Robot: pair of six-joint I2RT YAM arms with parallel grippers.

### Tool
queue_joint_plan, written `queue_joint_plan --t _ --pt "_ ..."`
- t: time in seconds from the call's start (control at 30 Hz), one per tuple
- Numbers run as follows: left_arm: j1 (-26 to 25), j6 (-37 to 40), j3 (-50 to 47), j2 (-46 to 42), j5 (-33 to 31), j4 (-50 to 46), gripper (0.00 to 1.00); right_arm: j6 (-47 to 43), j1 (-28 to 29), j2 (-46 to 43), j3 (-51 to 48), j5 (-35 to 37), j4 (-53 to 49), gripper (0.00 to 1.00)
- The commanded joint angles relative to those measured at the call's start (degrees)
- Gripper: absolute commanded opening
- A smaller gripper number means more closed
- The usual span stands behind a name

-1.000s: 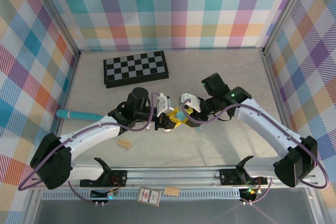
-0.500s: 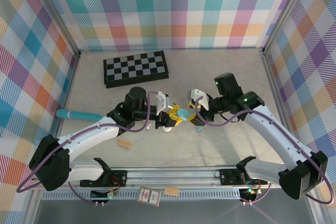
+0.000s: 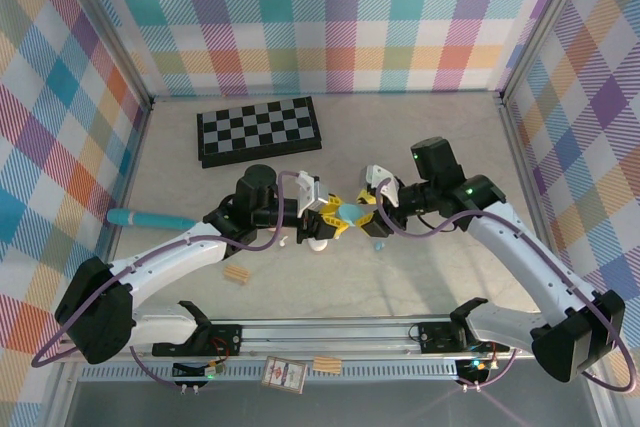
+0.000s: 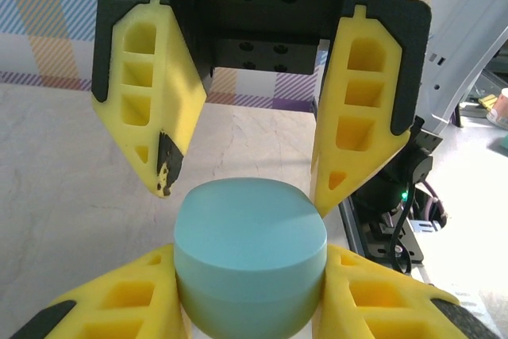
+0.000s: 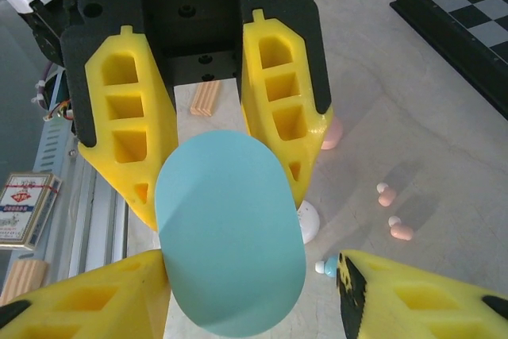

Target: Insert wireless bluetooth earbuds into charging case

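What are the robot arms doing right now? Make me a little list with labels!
left gripper: shut on the light blue case
right gripper: open, one finger on each side of the case
case lid: looks closed
pink earbuds: lying loose on the table
blue-and-white earbud: loose on the table too
chessboard: at the back of the table, away from both arms

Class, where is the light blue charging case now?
In the top view, the case is held mid-table by the left gripper, with the right gripper opposite, in front of the chessboard.
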Motion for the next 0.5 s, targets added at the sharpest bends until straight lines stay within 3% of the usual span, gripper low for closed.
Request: queue_joint_plan --t 0.0,0.47 --pt "-0.8 -0.12 -0.63 -0.37 5.34 2.24 0.3 1.58 -1.54 -1.09 -0.1 0.15 4.86 0.56" --pt "-0.77 -1.21 -0.41 0.65 5.9 3.86 0.3 3.21 -2.36 -3.63 -0.8 1.86 7.95 0.57"
